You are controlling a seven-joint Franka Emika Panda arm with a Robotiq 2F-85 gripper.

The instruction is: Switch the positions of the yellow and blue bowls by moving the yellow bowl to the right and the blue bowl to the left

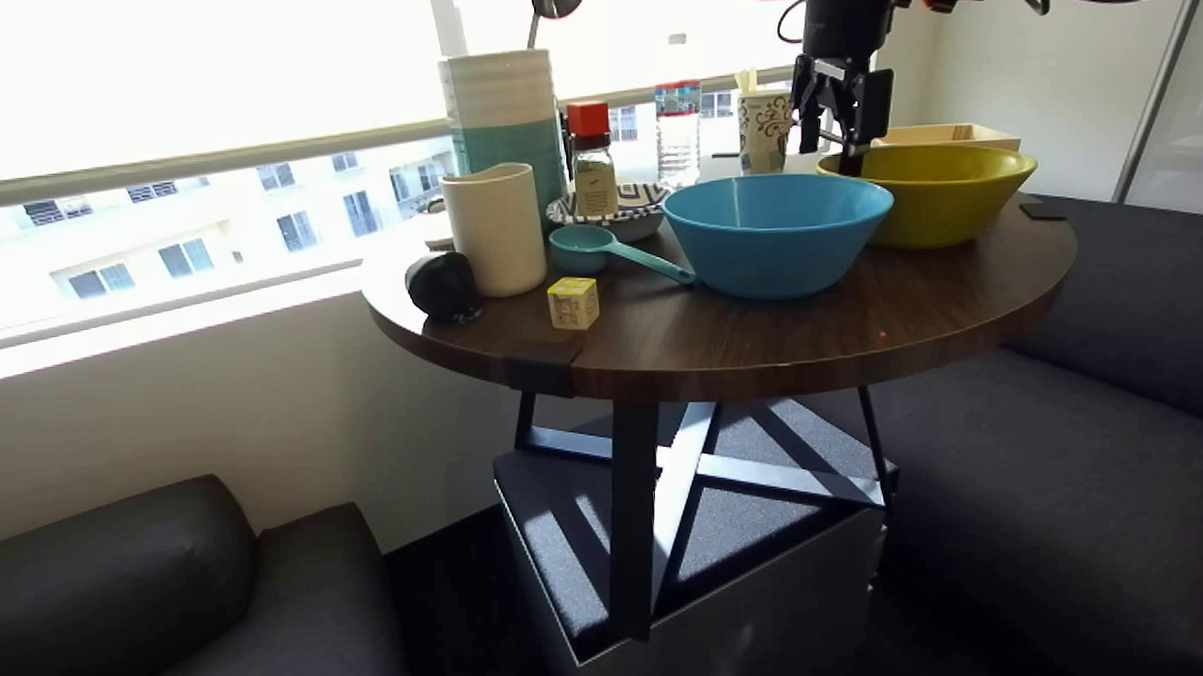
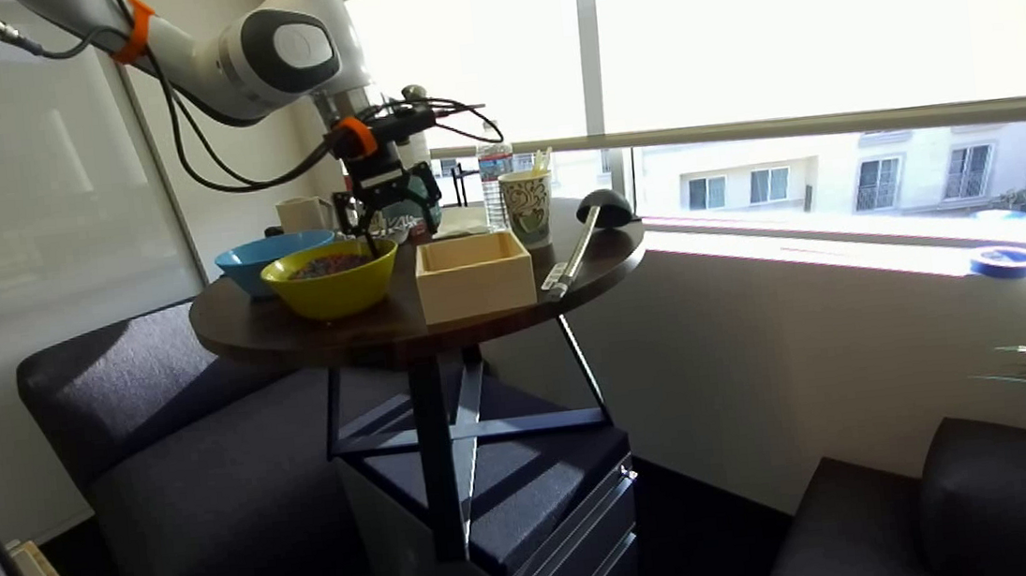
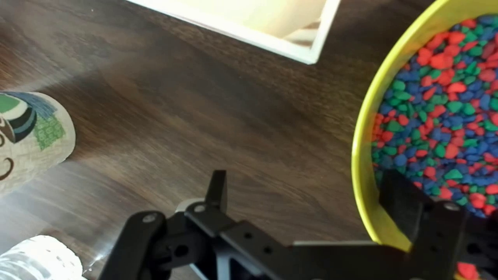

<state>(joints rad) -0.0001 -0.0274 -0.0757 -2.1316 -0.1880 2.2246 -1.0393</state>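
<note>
The gripper was found spread wide, with nothing clasped. One finger was seen inside the rim of the yellow bowl, the other outside it, above the table. Contact with the wall could not be confirmed.

The yellow bowl was part filled with red, green and blue granules; by judgement it was made heavier than its thin wall suggested, and spilling was to be expected on any tilt. The wall was taken for smooth, stiff plastic: hardly fragile, somewhat slippery. Best hold: the rim, to be pinched across the wall and squeezed firmly; under a one-sided lift, sagging of the far side was thought likely.

The blue bowl was noted alongside, nearer and to the left in an exterior view; whether the two touched could not be told. Similar handling was assumed, but its floor was hidden, so its load was unknown.

The table was round, dark and wood-grained, judged smooth enough for sliding. In an exterior view the box was seen near the yellow bowl, on its right, with the cup and bottle farther off; little room for swinging was reckoned there.

A dark sofa was seen beside the table; beyond, glare was noted at the window.
</note>
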